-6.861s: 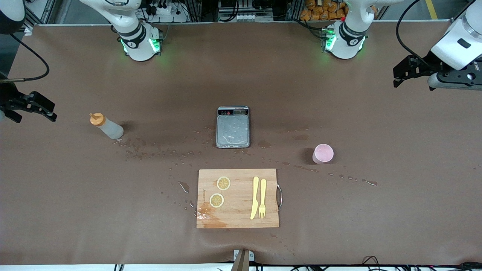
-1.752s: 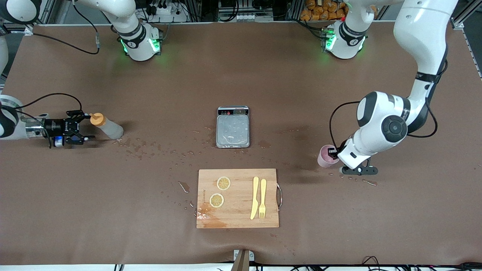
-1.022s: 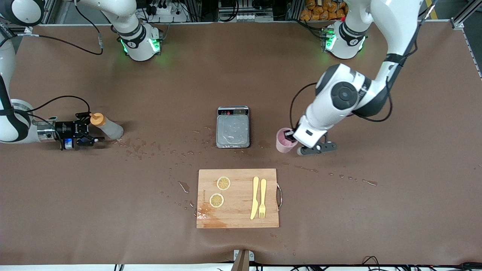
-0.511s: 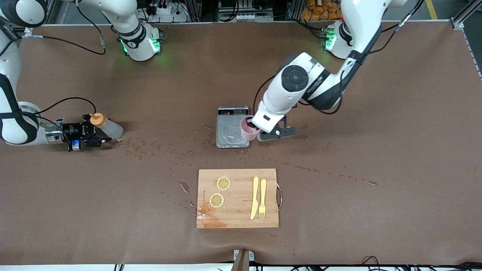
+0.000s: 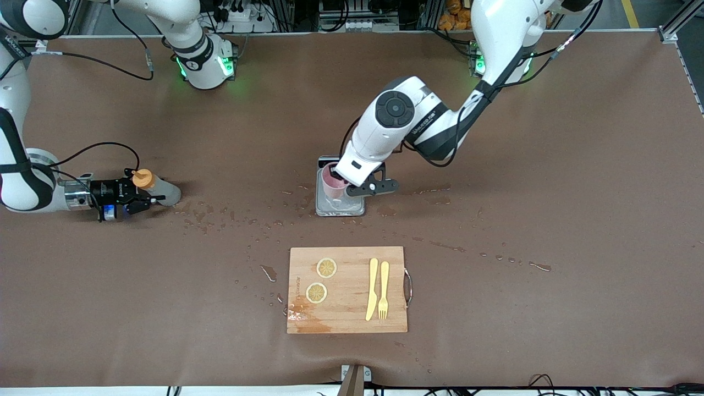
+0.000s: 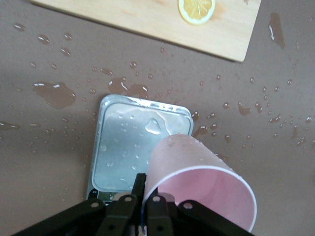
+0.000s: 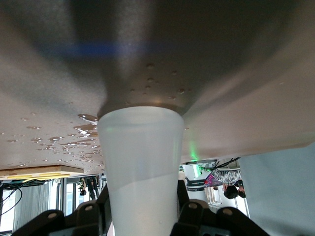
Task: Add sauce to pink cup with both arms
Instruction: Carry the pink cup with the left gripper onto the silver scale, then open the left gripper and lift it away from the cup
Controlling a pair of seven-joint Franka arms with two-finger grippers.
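Observation:
My left gripper (image 5: pixel 340 188) is shut on the rim of the pink cup (image 5: pixel 331 185), one finger inside and one outside, and holds it tilted just above the small metal scale (image 5: pixel 342 207) at the table's middle. The left wrist view shows the cup (image 6: pixel 197 179) in that gripper (image 6: pixel 144 191) over the scale (image 6: pixel 123 142). My right gripper (image 5: pixel 141 196) is low at the right arm's end of the table, fingers closed around the sauce bottle (image 5: pixel 159 190) with its orange cap (image 5: pixel 142 177). The right wrist view shows the whitish bottle (image 7: pixel 142 157) filling the gap between the fingers (image 7: pixel 88 211).
A wooden cutting board (image 5: pixel 347 316) lies nearer to the front camera than the scale, with two lemon slices (image 5: pixel 326 268), a yellow knife (image 5: pixel 373 289) and a fork (image 5: pixel 383 290) on it. Water drops (image 5: pixel 220 217) are scattered on the brown table.
My left arm has carried the pink cup from its side of the table to over the scale. My right gripper has slid forward around the sauce bottle and closed on it.

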